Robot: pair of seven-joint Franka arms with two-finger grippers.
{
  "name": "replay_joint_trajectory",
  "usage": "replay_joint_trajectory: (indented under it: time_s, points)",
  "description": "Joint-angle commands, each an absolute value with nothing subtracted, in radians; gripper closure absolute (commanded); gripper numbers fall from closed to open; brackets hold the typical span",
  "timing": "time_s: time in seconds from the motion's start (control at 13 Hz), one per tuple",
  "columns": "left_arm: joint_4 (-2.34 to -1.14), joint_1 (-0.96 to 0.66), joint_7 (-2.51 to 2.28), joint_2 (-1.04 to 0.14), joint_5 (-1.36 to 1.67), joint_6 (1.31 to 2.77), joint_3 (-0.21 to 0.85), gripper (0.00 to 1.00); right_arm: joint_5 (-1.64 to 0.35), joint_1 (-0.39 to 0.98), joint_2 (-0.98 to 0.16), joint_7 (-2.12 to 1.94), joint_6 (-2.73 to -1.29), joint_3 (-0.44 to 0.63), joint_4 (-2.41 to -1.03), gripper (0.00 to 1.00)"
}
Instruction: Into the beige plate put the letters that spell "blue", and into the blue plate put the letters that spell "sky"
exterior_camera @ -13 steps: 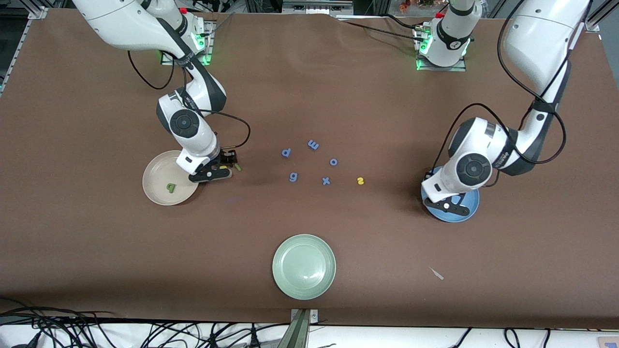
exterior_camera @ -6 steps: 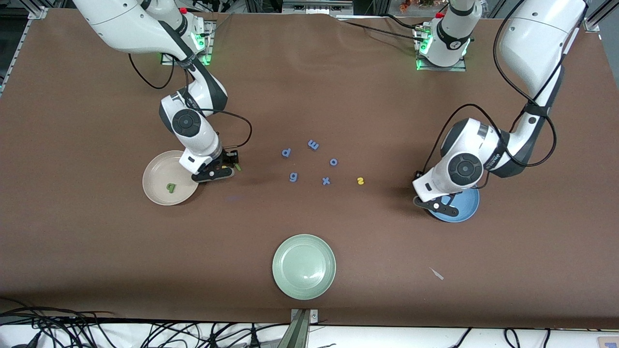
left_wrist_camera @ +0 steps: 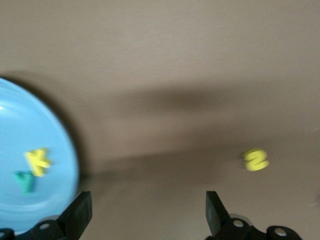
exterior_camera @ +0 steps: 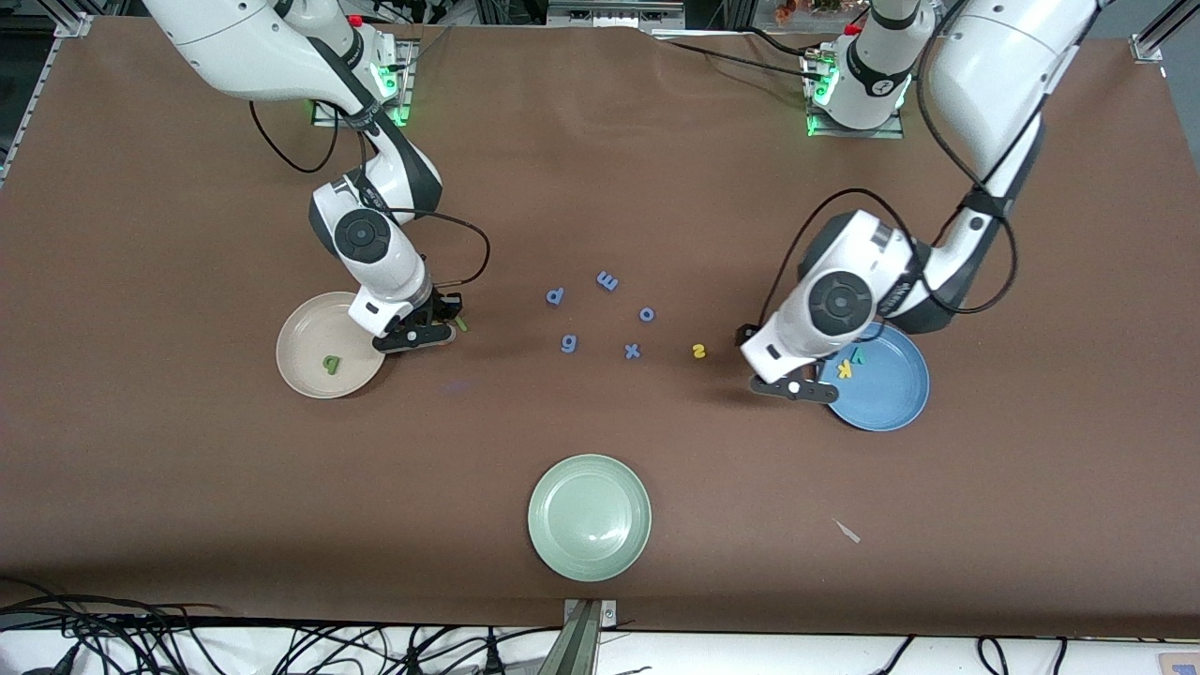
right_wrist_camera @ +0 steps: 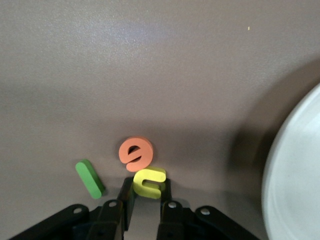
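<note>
Letters for the word "blue" lie mostly at the right arm's end of the table. The dark green b [exterior_camera: 330,363] rests inside the beige plate [exterior_camera: 300,361]. Just beside this plate, on the brown table [exterior_camera: 187,469], are the orange e [right_wrist_camera: 135,153], the yellow u [right_wrist_camera: 149,182] and the green l [right_wrist_camera: 90,178]. The e touches the u, and the l lies a little apart from both. The right gripper [right_wrist_camera: 145,195] is low over these letters. Its two fingers stand close on either side of the u and seem to pinch it, while the letter is on the table surface.

The blue plate [exterior_camera: 891,398] sits at the left arm's end of the table. Inside it are the yellow k [left_wrist_camera: 38,161] and the teal y [left_wrist_camera: 24,181], touching each other near the plate's rim. The yellow s [exterior_camera: 697,351] lies on the bare table, between the blue plate and the five periwinkle letters [exterior_camera: 600,314] in the middle. The left gripper [left_wrist_camera: 145,215] hangs over the table just beside the blue plate's rim, toward the s. Its fingers are spread wide apart and nothing is between them.

A pale green plate [exterior_camera: 589,517] stands alone, nearer to the front camera than all the letters.
</note>
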State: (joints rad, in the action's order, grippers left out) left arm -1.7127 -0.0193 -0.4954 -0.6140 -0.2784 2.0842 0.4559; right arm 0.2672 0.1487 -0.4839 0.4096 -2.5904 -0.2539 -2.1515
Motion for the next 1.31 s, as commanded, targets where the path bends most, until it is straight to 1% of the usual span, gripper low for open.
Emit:
replay_joint_trajectory:
  time_s: [0.0,0.08,0.15,0.23,0.31,0.54,0.62,0.69,0.77,0.85,0.92,1.0,1.08,1.15,1.23]
  points:
    - [-1.586,-0.106,-0.644,-0.722,-0.264,2.075,0.448,0.00,0.284,0.144,-0.459,0.384,-2.585,-0.249,-2.158,0.84]
    - [-1.583,-0.123,-0.659,-0.738,-0.264,2.079,0.448,0.00,0.275,0.144,-0.433,0.352,-2.527,-0.247,-2.146,0.84]
    - [-1.586,-0.123,-0.660,-0.747,-0.264,2.126,0.448,0.00,0.267,0.140,-0.413,0.306,-2.469,-0.244,-2.122,0.84]
    - [-1.603,-0.126,-0.663,-0.755,-0.262,2.179,0.448,0.07,0.267,0.129,-0.394,0.263,-2.430,-0.241,-2.111,0.84]
    - [-1.600,-0.141,-0.679,-0.777,-0.262,2.193,0.448,0.11,0.267,0.112,-0.379,0.211,-2.413,-0.230,-2.111,0.84]
    - [-1.608,-0.143,-0.690,-0.788,-0.264,2.210,0.448,0.29,0.267,0.091,-0.373,0.037,-2.413,-0.161,-2.114,0.83]
    - [-1.617,-0.143,-0.690,-0.788,-0.264,2.210,0.448,0.31,0.267,0.089,-0.374,0.011,-2.421,-0.150,-2.123,0.82]
    - [-1.620,-0.146,-0.690,-0.790,-0.264,2.210,0.448,0.40,0.267,0.086,-0.376,0.008,-2.427,-0.146,-2.131,0.72]
    - [-1.629,-0.156,-0.692,-0.790,-0.264,2.210,0.448,0.48,0.267,0.084,-0.377,0.008,-2.436,-0.144,-2.132,0.59]
    - [-1.632,-0.156,-0.692,-0.792,-0.264,2.210,0.448,0.54,0.267,0.083,-0.377,0.021,-2.436,-0.144,-2.132,0.45]
    - [-1.632,-0.156,-0.693,-0.795,-0.264,2.210,0.448,0.54,0.265,0.084,-0.377,0.040,-2.434,-0.147,-2.132,0.40]
    - [-1.632,-0.156,-0.693,-0.796,-0.264,2.210,0.448,0.54,0.256,0.084,-0.376,0.102,-2.428,-0.159,-2.129,0.38]
    - [-1.632,-0.156,-0.692,-0.799,-0.264,2.210,0.448,0.55,0.256,0.084,-0.376,0.185,-2.428,-0.185,-2.125,0.30]
    - [-1.634,-0.153,-0.692,-0.799,-0.264,2.210,0.446,0.55,0.255,0.086,-0.377,0.225,-2.428,-0.211,-2.117,0.29]
    - [-1.634,-0.155,-0.692,-0.801,-0.265,2.210,0.446,0.70,0.249,0.093,-0.390,0.266,-2.428,-0.239,-2.099,0.28]
